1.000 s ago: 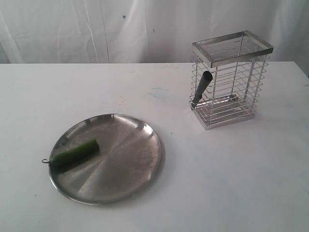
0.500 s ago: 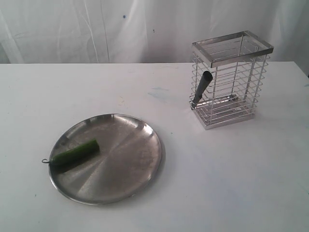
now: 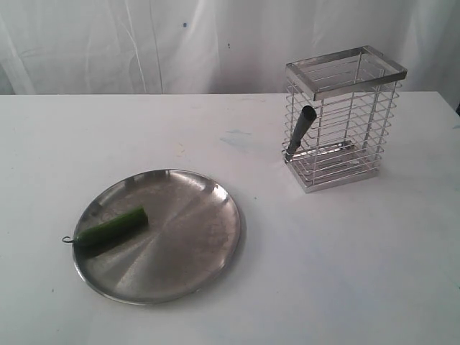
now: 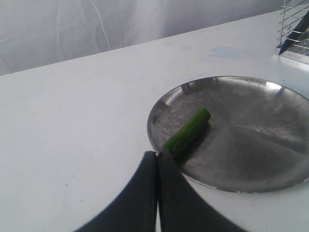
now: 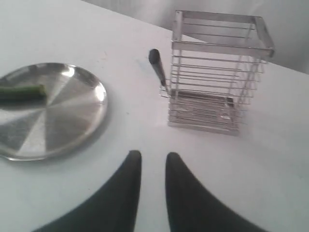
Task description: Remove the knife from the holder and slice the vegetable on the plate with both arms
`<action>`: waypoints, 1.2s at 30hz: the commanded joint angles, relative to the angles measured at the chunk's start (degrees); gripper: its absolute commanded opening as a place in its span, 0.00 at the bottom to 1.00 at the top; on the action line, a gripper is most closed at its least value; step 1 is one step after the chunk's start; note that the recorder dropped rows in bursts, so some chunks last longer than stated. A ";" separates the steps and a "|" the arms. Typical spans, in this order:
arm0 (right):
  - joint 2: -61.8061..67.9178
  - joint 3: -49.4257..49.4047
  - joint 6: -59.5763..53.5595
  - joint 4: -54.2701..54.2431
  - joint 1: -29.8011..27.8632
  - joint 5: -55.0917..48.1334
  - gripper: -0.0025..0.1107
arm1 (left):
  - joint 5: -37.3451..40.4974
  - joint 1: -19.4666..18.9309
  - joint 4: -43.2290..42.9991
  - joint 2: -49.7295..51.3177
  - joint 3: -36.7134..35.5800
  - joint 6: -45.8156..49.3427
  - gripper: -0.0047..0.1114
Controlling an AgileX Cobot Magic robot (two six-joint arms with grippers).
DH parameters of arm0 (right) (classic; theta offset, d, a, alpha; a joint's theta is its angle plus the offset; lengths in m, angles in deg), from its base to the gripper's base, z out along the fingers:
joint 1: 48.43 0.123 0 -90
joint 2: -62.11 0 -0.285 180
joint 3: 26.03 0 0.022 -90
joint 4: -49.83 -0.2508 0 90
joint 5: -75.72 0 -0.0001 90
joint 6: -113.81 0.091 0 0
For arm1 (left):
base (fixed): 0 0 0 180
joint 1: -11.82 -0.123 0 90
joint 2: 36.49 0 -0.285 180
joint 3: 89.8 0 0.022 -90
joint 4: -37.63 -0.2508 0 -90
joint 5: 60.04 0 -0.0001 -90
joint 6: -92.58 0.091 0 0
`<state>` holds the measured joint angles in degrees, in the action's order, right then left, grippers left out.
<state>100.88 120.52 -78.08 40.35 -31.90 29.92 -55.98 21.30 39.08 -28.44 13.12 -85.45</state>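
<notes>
The right gripper is hanging over the white desk. Its two black fingers are standing a little apart, and it is holding nothing. It is facing the shiny wire holder, which is well apart from it.

The knife is sitting at one corner of that holder. Its dark handle is poking out and leaning away from the wires, on the side nearer the plate. I cannot tell just how the blade is lying among the bars.

The left gripper is pressing its fingers tight together, with nothing between them. It is hovering near the plate's rim, by the thin end of the cucumber. The cucumber is lying on its side on the plate, close to the edge and far from the holder.

I think the job is only beginning, because the knife is not out yet. Here is what I am worrying about:

- The handle is thin and tilted, so the fingers could slide off it or grab it crooked.
- The blade could catch on a wire while it is being pulled. Then the light holder could come along too, or tip over.
- The cucumber is round and the plate is smooth, so it could roll away under the knife if the other gripper is not holding it still.
- The plate itself could slide on the desk.
</notes>
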 commanded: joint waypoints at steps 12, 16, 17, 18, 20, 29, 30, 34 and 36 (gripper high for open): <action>33.56 16.37 -6.29 -4.35 3.60 7.23 0.44 | 0.24 -0.11 -0.21 -0.26 -0.14 -0.40 0.04; 41.04 20.63 -5.97 -0.29 7.08 9.23 0.44 | 0.24 -0.11 -0.21 -0.26 -0.14 -0.40 0.04; 42.94 21.64 -5.97 0.49 7.51 9.55 0.44 | 0.24 -0.11 -0.21 -0.26 -0.14 -0.40 0.04; 44.39 22.39 -5.79 1.49 7.73 9.70 0.44 | 0.24 -0.11 -0.21 -0.26 -0.14 -0.40 0.04; 47.76 24.17 -3.48 3.67 8.13 9.96 0.44 | 0.24 -0.11 -0.21 -0.26 -0.14 -0.40 0.04; 56.27 29.08 -0.30 6.95 8.13 9.69 0.44 | 0.24 -0.11 -0.21 -0.26 -0.14 -0.40 0.04; 57.24 29.80 -0.15 7.21 8.13 9.69 0.44 | 0.24 -0.11 -0.21 -0.26 -0.14 -0.40 0.04; 59.30 30.58 3.13 9.99 8.13 9.58 0.44 | 0.24 -0.11 -0.21 -0.26 -0.14 -0.40 0.04; 60.11 30.93 3.35 9.99 8.03 9.45 0.44 | 0.24 -0.11 -0.21 -0.26 -0.14 -0.40 0.04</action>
<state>160.39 150.86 -75.40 49.83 -23.88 39.09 -55.98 21.30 39.08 -28.44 13.12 -85.45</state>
